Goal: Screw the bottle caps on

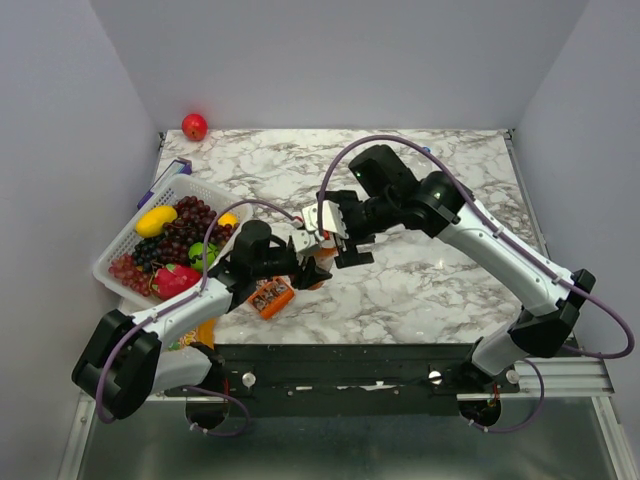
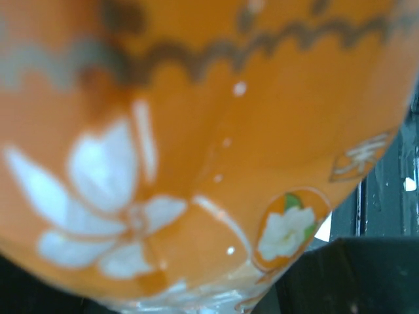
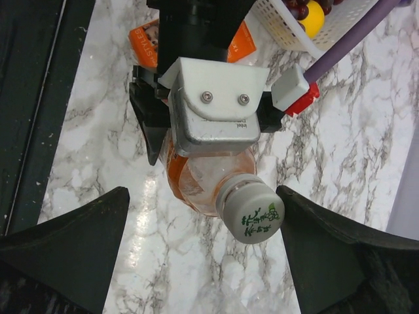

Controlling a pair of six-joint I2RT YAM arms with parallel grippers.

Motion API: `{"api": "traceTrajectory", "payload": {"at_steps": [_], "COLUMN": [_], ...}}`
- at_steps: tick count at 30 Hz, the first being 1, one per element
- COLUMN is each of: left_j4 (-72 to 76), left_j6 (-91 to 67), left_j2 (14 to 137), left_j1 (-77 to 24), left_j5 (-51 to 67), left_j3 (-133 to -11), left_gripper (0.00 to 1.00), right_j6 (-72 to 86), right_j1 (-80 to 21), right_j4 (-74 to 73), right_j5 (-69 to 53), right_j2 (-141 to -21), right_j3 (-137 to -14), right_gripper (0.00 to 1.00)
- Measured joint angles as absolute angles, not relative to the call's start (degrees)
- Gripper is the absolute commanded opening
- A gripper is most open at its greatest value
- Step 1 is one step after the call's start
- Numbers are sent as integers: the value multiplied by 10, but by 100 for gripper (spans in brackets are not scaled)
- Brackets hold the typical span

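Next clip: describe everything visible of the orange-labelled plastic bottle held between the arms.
The small clear plastic bottle wears an orange label printed with white flowers. A whitish ribbed cap with green print sits on its neck; tightness cannot be judged. The left gripper clamps its body, cap pointing at the open right gripper, whose fingers flank the cap without touching.

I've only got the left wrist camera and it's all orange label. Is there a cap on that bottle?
Observer: Yes, a whitish cap sits on the orange bottle neck; tightness unclear.
Operator: Where's the right gripper?
Observer: The right gripper is open, fingers either side of the cap, not touching.
Operator: And the left?
Observer: The left gripper is shut on the bottle's body, cap end pointing at the right wrist.
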State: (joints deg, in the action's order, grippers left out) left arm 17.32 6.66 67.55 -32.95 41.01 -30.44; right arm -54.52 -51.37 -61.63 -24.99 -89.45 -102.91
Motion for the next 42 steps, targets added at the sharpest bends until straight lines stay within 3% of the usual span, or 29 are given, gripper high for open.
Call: {"api": "traceTrajectory", "payload": {"at_steps": [19,26,33,42], "left_j4": [209,193,170,148], "left_j6": [17,40,62,75], "left_j2": [676,672,672,672], "left_j1": [-297,-297,-297,-297], "left_j5": [414,418,422,430], "left_j3": [-304,-304,-304,-311], "left_gripper": [0,0,0,0], "right_j6": [-510,-451,-491,-541], "right_j1": [-505,-420,-467,-499], "right_j4": [-644,-640,-611,-609], "right_j5": [-126,-205,-294,-301], "right_j2": [-868,-914,-878,-907], "right_j3": [-943,-1144,-1133,-1100], "right_gripper": [96,100,100,100]}}
